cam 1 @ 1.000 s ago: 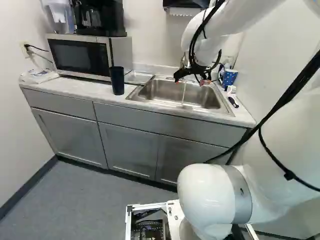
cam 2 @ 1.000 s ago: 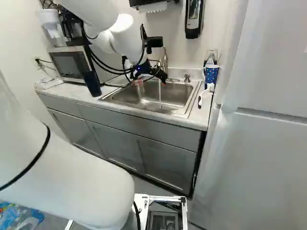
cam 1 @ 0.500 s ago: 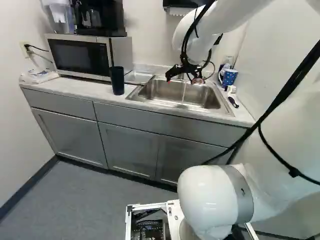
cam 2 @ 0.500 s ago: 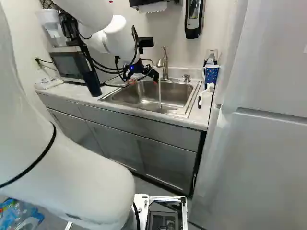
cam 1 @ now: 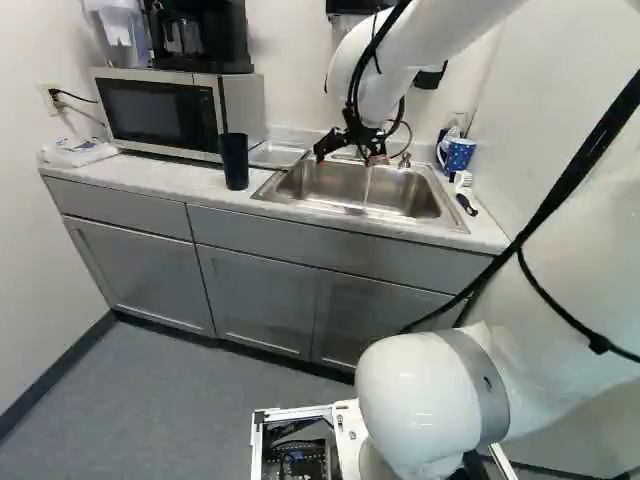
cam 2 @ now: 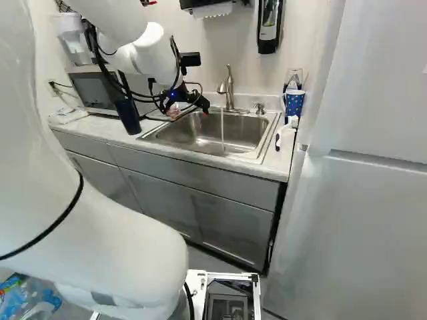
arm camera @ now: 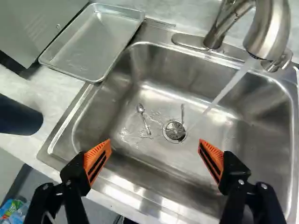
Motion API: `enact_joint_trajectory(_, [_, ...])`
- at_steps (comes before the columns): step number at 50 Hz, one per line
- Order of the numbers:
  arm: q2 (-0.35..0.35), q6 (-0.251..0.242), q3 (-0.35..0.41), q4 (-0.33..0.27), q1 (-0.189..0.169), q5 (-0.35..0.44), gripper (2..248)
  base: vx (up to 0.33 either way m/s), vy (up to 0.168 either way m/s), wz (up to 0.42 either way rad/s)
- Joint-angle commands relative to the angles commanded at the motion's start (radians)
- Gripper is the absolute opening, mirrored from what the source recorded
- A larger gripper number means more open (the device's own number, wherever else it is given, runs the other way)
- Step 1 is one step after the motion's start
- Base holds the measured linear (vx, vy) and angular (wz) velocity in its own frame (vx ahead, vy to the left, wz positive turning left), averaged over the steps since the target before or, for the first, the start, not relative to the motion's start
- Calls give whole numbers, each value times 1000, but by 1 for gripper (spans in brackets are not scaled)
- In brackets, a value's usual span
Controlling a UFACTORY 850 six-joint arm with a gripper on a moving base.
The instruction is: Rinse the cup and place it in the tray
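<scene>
Over the left part of the sink, my gripper hangs in the left base view. Seen from the wrist, the gripper is open, its orange pads far apart with only the sink's bottom beyond. A dark tumbler-like cup stands upright on the counter left of the sink; part of the same cup shows beyond the left finger's side. Behind that cup lies a shallow metal tray, with nothing in it. Water runs from the faucet into the sink.
A spoon and another small utensil lie by the drain. The microwave stands behind the dark cup. Right of the sink are a blue dotted mug and a white brush. A tall white appliance borders the counter's right end.
My arm has swung leftward over the sink, taking the gripper away from the faucet and toward the dark cup's side. The cup, the tray and the base have not moved.
</scene>
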Motion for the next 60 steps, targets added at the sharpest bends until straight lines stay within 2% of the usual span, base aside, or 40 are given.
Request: enact_joint_trajectory(60, [-70,0,-65,0,213,0,247,0,0,0])
